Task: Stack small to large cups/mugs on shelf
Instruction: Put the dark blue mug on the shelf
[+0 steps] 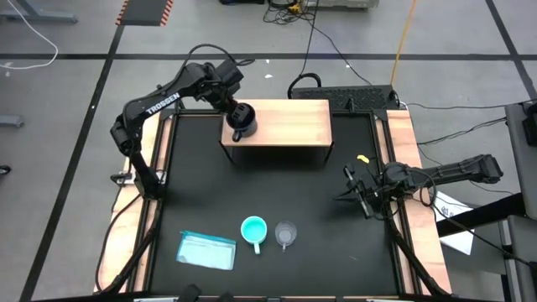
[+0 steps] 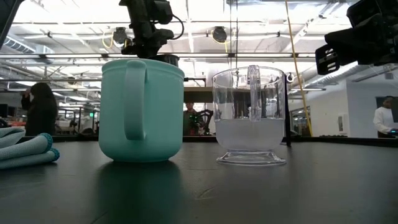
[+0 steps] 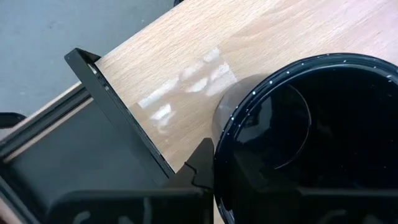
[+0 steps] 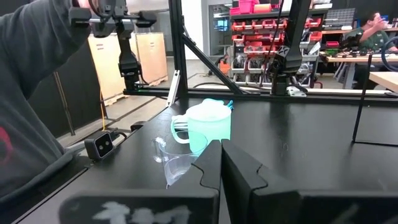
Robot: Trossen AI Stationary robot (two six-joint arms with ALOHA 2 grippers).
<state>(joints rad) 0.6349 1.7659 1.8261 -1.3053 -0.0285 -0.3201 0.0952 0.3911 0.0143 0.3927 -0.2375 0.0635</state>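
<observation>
The dark mug (image 1: 245, 122) stands on the left part of the light wooden shelf (image 1: 289, 124) at the table's far side. My left gripper (image 1: 239, 116) is over it from above and shut on it. The left wrist view looks down into the mug (image 3: 311, 143), which sits on the shelf board (image 3: 186, 62). The turquoise mug (image 1: 254, 231) and the clear cup (image 1: 286, 234) stand side by side on the black table near its front edge. My right gripper (image 1: 357, 190) is shut and empty at the table's right side, its fingers (image 4: 214, 168) pointing toward these two. My left gripper holds the dark mug at its rim (image 3: 227, 134), coming from above and pointing down. One finger (image 3: 202, 168) lies against the outside of the wall; the other finger is hidden by the mug. The mug is upright, its bottom on the shelf board.
A flat light-blue packet (image 1: 206, 249) lies at the near left of the table, beside the turquoise mug. The shelf's right part (image 1: 310, 126) is bare wood. Light wooden strips (image 1: 409, 151) edge the table on both sides. People show in the room beyond the table.
</observation>
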